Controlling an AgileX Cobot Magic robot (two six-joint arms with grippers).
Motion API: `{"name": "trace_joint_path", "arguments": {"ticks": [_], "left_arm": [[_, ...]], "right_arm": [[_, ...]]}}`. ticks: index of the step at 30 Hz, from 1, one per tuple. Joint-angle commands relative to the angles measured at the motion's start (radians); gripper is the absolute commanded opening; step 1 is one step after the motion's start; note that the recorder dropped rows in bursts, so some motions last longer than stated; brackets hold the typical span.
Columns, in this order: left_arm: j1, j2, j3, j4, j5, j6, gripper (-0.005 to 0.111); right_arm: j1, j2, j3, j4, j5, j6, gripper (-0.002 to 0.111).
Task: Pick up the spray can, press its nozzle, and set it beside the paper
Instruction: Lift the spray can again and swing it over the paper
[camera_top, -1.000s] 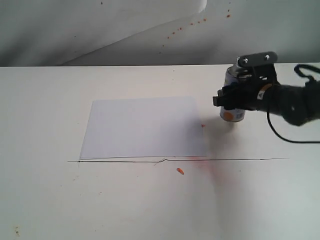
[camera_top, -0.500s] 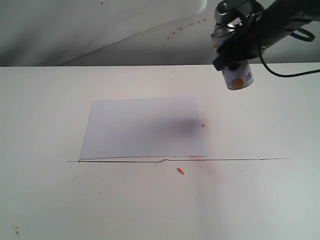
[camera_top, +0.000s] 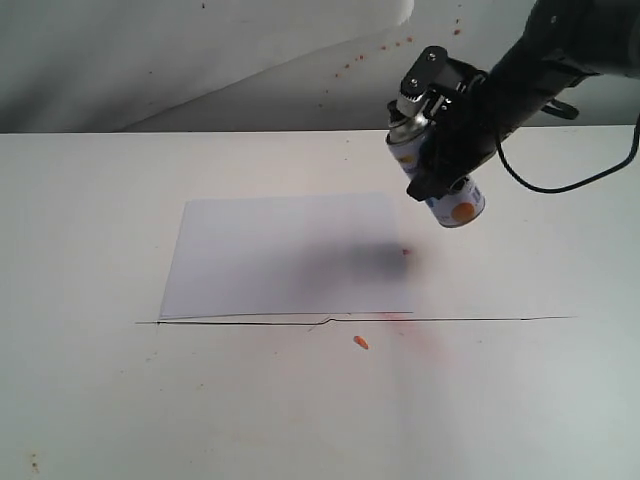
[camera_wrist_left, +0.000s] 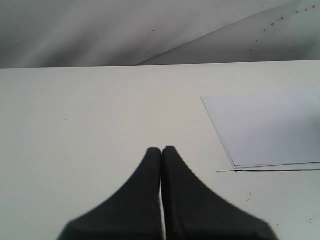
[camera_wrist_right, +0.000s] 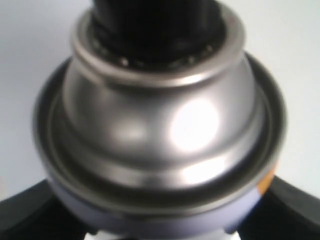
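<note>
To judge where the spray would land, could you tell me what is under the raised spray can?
Only bare table by the paper's right edge, with a small red speck; the spray can hangs clear in the right fingers, so nothing beneath is covered.

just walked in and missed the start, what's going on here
The right end effector is closed on the spray can and holds it tilted in the air, clear of the table, just past the right edge of the paper, with the nozzle end leaning toward the sheet. The paper lies flat. The left end effector is shut, holds nothing and hangs over the table on the paper's other side.
</note>
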Motion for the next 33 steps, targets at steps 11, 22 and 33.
{"name": "trace_joint_path", "arguments": {"ticks": [11,22,33], "left_arm": [[-0.005,-0.005,0.005,-0.001,-0.015,-0.001,0.0],[-0.005,-0.005,0.005,-0.001,-0.015,-0.001,0.0],[-0.005,-0.005,0.005,-0.001,-0.015,-0.001,0.0]], "right_arm": [[0.191,-0.011,-0.017,-0.182,0.026,-0.019,0.0],[0.268,-0.011,-0.037,-0.25,0.02,0.008,0.0],[0.307,0.17,-0.39,-0.384,0.304,0.222,0.0]]}}
